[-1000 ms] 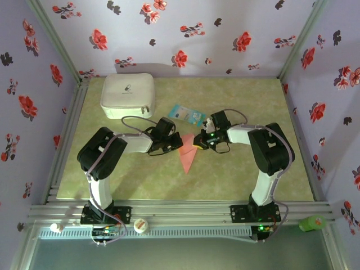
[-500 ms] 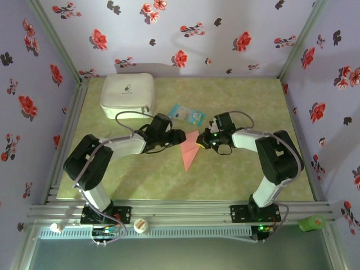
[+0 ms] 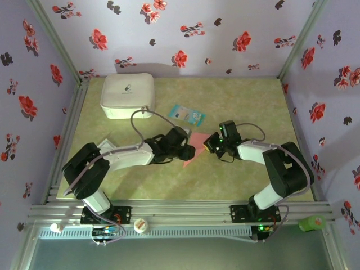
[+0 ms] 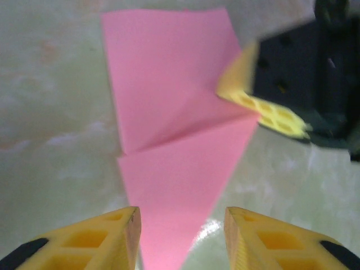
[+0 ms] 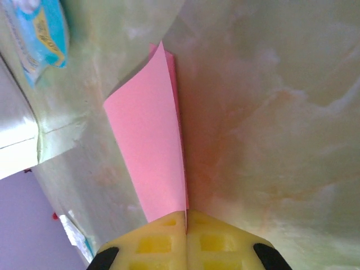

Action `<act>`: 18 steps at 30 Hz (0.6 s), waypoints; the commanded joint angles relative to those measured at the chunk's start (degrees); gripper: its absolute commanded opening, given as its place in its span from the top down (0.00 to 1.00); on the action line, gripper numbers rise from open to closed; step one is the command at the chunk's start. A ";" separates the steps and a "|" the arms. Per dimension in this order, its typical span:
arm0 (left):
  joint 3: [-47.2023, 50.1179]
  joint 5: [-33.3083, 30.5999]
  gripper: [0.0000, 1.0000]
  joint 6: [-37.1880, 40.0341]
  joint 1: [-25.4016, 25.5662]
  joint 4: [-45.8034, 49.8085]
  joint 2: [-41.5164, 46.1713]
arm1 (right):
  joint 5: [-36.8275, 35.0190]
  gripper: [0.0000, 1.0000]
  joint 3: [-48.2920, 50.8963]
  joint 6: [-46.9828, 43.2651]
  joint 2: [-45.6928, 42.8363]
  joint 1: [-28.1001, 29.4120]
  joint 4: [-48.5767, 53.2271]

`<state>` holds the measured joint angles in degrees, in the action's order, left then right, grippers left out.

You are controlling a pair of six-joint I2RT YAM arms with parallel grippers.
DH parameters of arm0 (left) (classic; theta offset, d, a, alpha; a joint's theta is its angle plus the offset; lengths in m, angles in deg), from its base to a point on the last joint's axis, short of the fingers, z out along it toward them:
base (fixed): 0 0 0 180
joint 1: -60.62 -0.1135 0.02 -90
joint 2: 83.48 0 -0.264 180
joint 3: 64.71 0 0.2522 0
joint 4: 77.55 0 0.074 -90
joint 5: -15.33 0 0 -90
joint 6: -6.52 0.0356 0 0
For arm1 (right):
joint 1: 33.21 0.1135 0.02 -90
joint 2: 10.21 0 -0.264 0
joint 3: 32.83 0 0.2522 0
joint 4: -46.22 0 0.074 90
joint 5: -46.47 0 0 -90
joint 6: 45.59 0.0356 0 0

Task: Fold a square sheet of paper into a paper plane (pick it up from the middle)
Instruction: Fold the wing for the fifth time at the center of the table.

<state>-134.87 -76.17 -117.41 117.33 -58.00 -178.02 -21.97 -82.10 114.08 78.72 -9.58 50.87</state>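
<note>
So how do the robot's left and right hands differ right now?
The left hand is open, its fingers apart either side of the pointed end of the pink paper; the right hand is shut, pinching the paper's edge. The left hand reaches in from the left, the right hand from the right. Both have yellow fingers and meet at the same paper.

A robotics lab test cell: aluminium-profile frame (image 3: 180,212), flower-patterned walls (image 3: 185,34) around a green marbled tabletop (image 3: 253,107).
</note>
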 commanded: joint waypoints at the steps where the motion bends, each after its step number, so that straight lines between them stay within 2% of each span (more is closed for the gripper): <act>1: -4.35 -10.64 0.56 10.12 4.20 6.93 -1.17 | -0.96 1.00 0.27 2.23 -1.14 0.44 -1.92; 5: -6.62 -11.88 0.56 11.92 6.17 7.98 -4.16 | -0.47 1.00 0.11 2.27 -1.07 0.44 -2.32; 18: -13.06 -16.70 0.55 17.65 7.89 13.26 -11.04 | 0.80 1.00 -0.14 2.64 -0.78 0.58 -3.32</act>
<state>-145.62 -90.02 -102.70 124.54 -47.08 -187.75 -21.71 -82.10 115.58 78.67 -9.53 48.40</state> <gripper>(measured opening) 0.446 0.047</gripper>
